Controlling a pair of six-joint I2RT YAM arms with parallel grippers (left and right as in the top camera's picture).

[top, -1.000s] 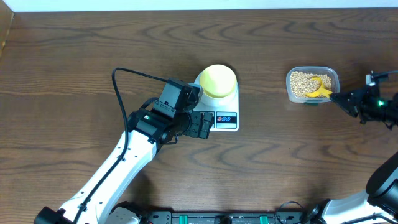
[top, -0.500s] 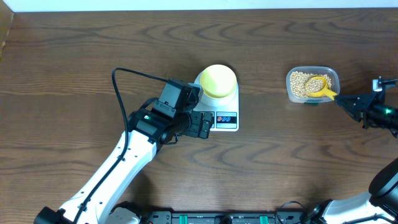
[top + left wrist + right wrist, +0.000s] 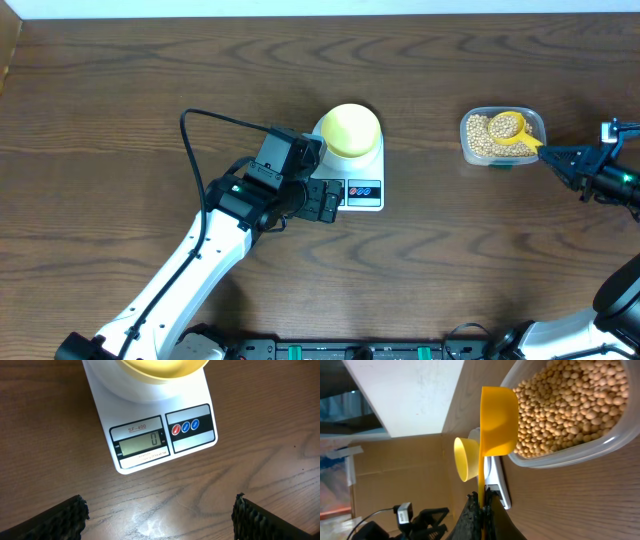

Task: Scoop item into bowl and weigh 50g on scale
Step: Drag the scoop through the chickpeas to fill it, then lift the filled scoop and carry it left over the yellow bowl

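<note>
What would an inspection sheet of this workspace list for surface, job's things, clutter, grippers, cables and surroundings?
Surface: dark brown wooden table.
Job's things: round pale yellow bowl, apparently empty, on white flat kitchen scale, display showing 0; tan beans in clear plastic tub; bright yellow plastic scoop holding beans over the tub.
Clutter: nothing seen.
Grippers: left gripper open near the scale; right gripper shut on the scoop's handle.
Cables: black cable looping beside the left gripper.
Surroundings: white panel along the far edge.
</note>
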